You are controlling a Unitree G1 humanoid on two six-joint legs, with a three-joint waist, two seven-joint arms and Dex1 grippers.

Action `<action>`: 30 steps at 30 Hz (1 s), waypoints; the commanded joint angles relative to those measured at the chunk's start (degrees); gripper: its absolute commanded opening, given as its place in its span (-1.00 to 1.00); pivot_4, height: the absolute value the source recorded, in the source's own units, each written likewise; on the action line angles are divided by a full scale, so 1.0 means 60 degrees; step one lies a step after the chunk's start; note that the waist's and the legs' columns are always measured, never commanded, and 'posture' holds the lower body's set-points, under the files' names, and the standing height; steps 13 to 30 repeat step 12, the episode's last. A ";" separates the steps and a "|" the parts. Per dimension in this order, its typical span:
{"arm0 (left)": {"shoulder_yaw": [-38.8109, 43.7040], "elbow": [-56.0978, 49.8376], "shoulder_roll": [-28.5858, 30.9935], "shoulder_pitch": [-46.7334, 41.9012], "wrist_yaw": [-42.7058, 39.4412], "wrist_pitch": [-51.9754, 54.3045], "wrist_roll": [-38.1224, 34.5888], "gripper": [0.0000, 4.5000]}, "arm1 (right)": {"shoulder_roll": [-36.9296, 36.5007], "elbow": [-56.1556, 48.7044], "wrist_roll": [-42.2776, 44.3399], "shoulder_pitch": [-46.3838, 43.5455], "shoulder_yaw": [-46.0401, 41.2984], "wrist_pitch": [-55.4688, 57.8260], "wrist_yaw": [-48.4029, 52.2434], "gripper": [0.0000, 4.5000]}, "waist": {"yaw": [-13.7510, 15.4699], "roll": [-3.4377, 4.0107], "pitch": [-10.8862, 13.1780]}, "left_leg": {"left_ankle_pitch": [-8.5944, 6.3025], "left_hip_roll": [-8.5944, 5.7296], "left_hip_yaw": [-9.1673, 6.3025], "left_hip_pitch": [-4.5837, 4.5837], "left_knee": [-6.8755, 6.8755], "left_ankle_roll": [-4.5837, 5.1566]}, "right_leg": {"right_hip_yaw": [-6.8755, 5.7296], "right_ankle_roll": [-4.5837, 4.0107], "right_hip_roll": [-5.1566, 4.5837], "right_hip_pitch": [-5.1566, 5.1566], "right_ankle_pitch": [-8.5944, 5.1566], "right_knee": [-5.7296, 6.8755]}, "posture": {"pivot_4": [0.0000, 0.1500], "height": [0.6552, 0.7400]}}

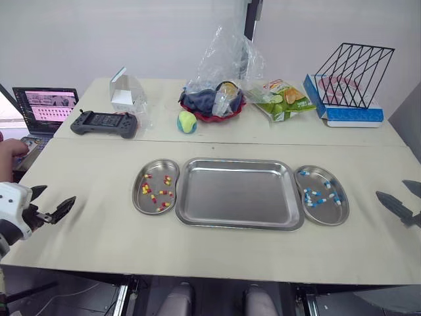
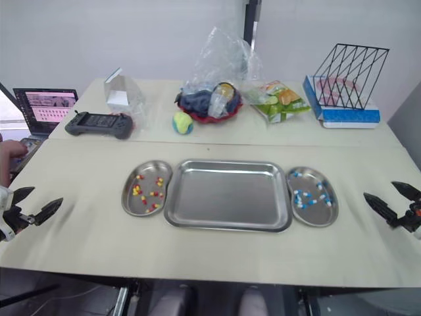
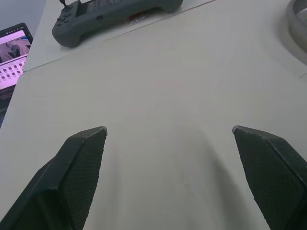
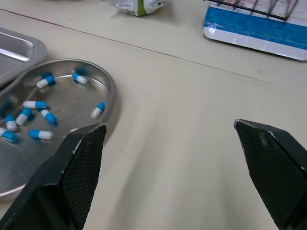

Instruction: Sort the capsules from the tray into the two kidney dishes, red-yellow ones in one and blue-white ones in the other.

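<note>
A steel tray [image 1: 237,193] lies in the middle of the table with nothing in it. The left kidney dish [image 1: 156,185] holds several red-yellow capsules [image 1: 155,190]. The right kidney dish [image 1: 323,195] holds several blue-white capsules [image 4: 36,117]. My left gripper [image 1: 50,201] hovers open over bare table far left of the dishes, with nothing between its fingers. My right gripper [image 2: 389,199] is open near the table's right edge, just right of the blue-white dish, and holds nothing.
A black game controller [image 1: 104,122] and a laptop [image 1: 44,108] sit at the back left, and a person's hand [image 1: 11,155] rests at the left edge. Behind the tray are a green-yellow ball [image 1: 187,121], a red bowl under a plastic bag [image 1: 217,99], a snack packet [image 1: 283,99] and a black wire rack [image 1: 352,72].
</note>
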 commanded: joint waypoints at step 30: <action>-0.0443 0.0567 0.0463 -0.0297 -0.0594 -0.0244 -0.0317 0.97 | 0.0445 -0.0125 0.0038 -0.0038 -0.0088 -0.0668 -0.0566 1.00 | -0.0054 0.0004 -0.0003 | 0.0000 -0.0001 -0.0003 0.0002 -0.0002 0.0001 | -0.0002 0.0000 0.0002 -0.0002 0.0000 0.0008 | 1.00 0.98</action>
